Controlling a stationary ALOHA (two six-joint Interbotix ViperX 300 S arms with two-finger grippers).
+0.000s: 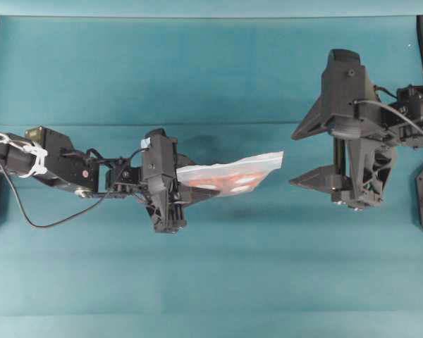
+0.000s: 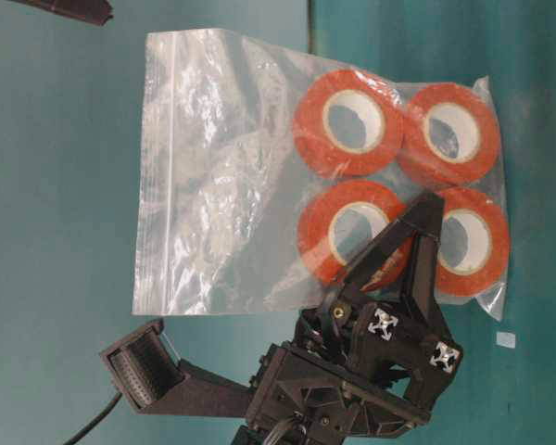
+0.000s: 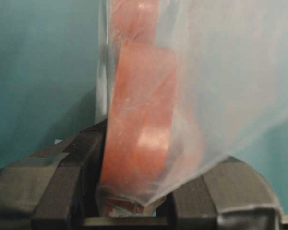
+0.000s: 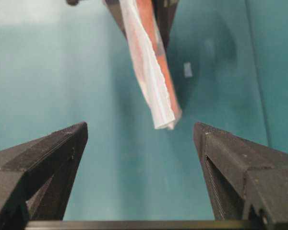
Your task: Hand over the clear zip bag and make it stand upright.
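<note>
Teal table (image 1: pixel 218 282) beneath left gripper (image 1: pixel 197 190) pinching clear zip bag (image 1: pixel 233 172) (right gripper (image 1: pixel 317 151) spread wide).

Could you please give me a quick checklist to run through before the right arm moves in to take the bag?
1. Left tool clamped on the clear zip bag: ok.
2. Bag lifted off the table: ok.
3. Right tool open wide: ok.
4. Bag's free end between the right tool's fingers: not ok, a gap remains.
5. Free end lined up with the opening: ok.
6. Zip sealed: cannot tell.
</note>
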